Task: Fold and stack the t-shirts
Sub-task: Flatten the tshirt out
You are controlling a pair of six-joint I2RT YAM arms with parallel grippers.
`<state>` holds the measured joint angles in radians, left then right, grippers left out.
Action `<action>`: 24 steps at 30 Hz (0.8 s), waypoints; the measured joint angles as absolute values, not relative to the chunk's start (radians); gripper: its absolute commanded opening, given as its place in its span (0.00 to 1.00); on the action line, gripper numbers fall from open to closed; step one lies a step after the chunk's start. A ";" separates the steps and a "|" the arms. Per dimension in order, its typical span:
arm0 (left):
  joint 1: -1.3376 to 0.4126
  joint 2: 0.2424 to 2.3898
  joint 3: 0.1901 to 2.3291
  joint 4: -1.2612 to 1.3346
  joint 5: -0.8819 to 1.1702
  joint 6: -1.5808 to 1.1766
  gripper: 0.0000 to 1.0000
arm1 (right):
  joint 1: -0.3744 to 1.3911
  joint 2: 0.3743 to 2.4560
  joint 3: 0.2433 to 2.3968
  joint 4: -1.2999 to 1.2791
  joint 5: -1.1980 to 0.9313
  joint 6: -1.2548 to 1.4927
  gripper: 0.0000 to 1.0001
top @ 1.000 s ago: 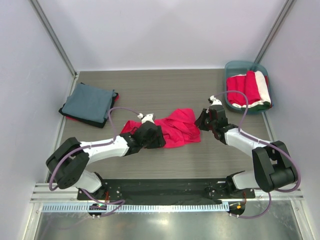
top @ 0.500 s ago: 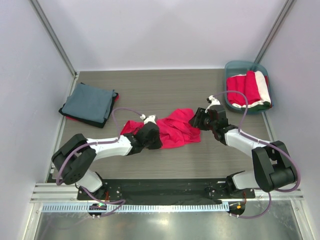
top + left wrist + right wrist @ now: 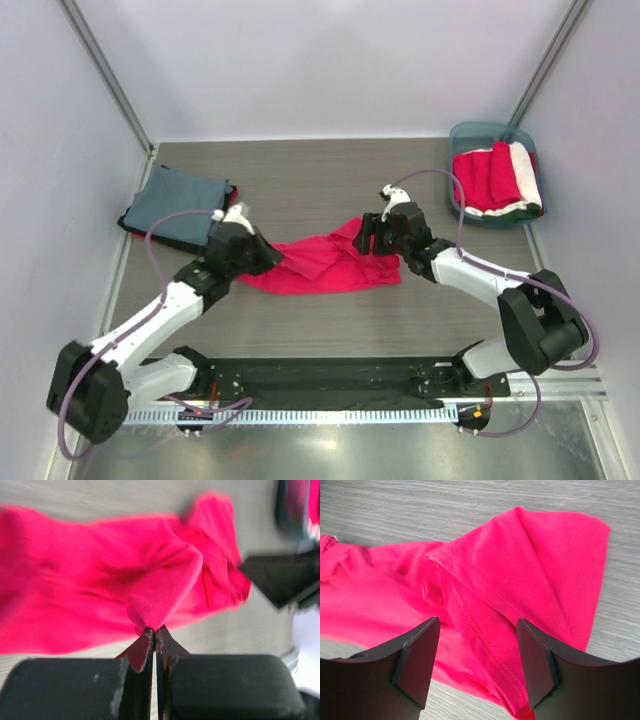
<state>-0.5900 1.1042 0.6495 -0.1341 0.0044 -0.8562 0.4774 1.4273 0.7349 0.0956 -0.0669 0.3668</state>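
Note:
A crimson-red t-shirt (image 3: 325, 265) lies crumpled and stretched out across the middle of the table. My left gripper (image 3: 272, 256) is shut on a pinch of its left edge; in the left wrist view the cloth (image 3: 100, 595) rises in a peak from the closed fingertips (image 3: 155, 630). My right gripper (image 3: 372, 232) hangs open over the shirt's right part, and a stitched hem (image 3: 520, 565) runs between its spread fingers (image 3: 477, 630). A folded slate blue-grey t-shirt (image 3: 178, 205) lies at the far left on darker cloth.
A teal tub (image 3: 488, 126) at the back right holds red and white shirts (image 3: 495, 178). The right arm's black body (image 3: 285, 580) shows at the right of the left wrist view. Metal posts and white walls ring the table.
My left gripper closed on the red shirt and pulled its edge to the left, spreading the cloth. My right gripper opened, let go and shifted left over the shirt.

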 measured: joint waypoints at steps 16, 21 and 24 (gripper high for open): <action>-0.241 0.928 0.878 -0.471 0.107 -0.781 0.00 | 0.570 1.474 0.807 0.014 -0.036 0.311 0.67; -0.235 0.968 0.878 -0.492 0.142 -0.776 0.00 | 0.585 1.422 0.783 0.036 -0.076 0.301 0.56; -0.235 0.965 0.873 -0.491 0.151 -0.774 0.00 | 0.601 1.439 0.807 0.035 -0.102 0.298 0.50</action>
<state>-0.2348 0.9649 0.8734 -0.4911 0.1509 -0.7738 0.6014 1.4395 0.8066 0.0345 -0.1017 0.2977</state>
